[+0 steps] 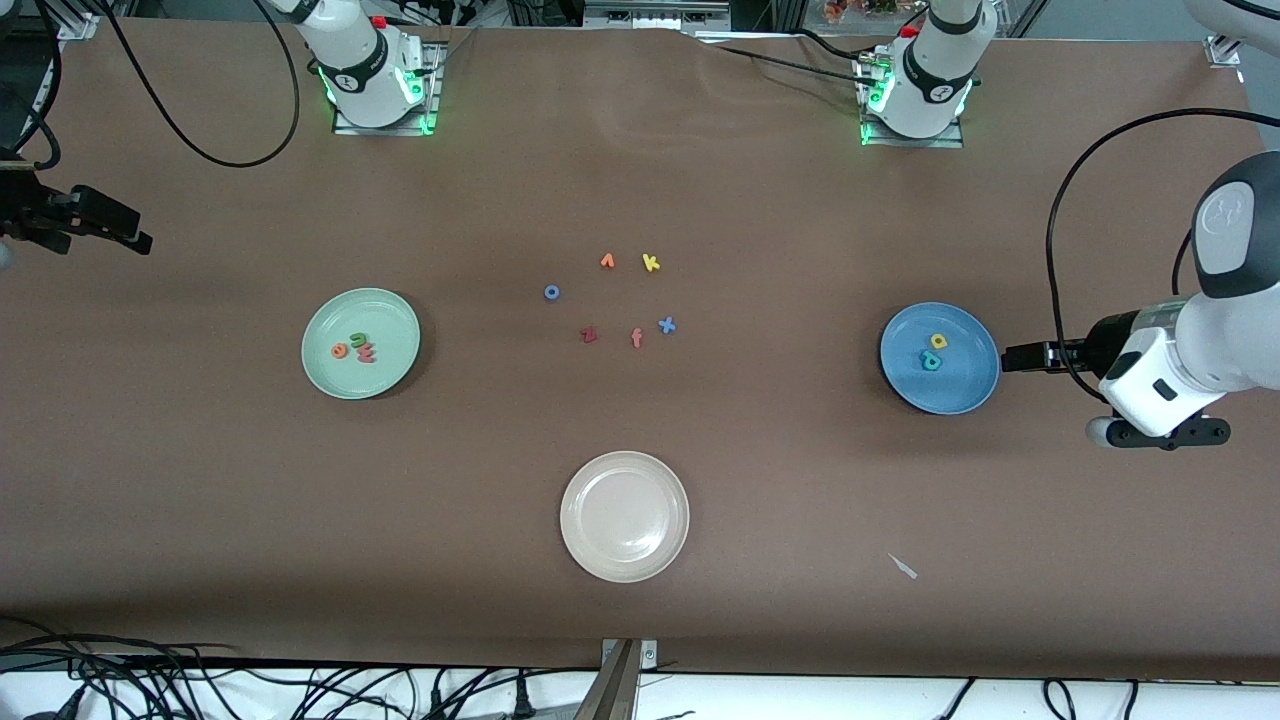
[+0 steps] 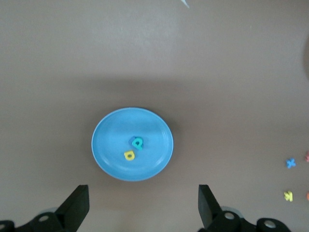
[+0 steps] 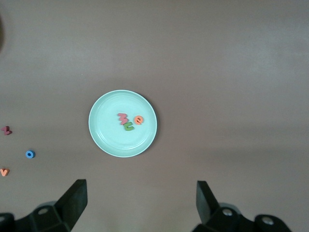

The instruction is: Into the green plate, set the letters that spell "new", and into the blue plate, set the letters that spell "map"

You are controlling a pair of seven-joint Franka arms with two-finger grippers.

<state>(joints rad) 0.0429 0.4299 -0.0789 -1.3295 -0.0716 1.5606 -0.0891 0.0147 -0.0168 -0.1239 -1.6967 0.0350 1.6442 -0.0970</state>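
The green plate [image 1: 392,322] [image 3: 104,136] holds an orange "e" [image 1: 340,350] [image 3: 138,120], a green "n" [image 1: 358,341] [image 3: 128,126] and a pinkish-red "w" [image 1: 367,352] [image 3: 122,118]. In the blue plate [image 1: 962,385] [image 2: 111,159] lie a yellow "a" [image 1: 938,341] [image 2: 129,155] and a teal "p" [image 1: 932,361] [image 2: 139,143], with a blue piece [image 2: 132,139] tucked against the "p". My left gripper [image 1: 1012,357] [image 2: 142,195] hangs open and empty over the table beside the blue plate. At the right arm's end of the table my right gripper [image 1: 135,232] [image 3: 140,191] is open and empty, well away from the green plate.
A cream-white plate [image 1: 600,545] sits near the front camera. Loose letters lie mid-table: orange "v" [image 1: 607,261], yellow "k" [image 1: 651,263], blue "o" [image 1: 551,292], dark red "z" [image 1: 589,335], salmon "f" [image 1: 636,338], blue "x" [image 1: 667,324]. A small white scrap [image 1: 903,566] lies nearby.
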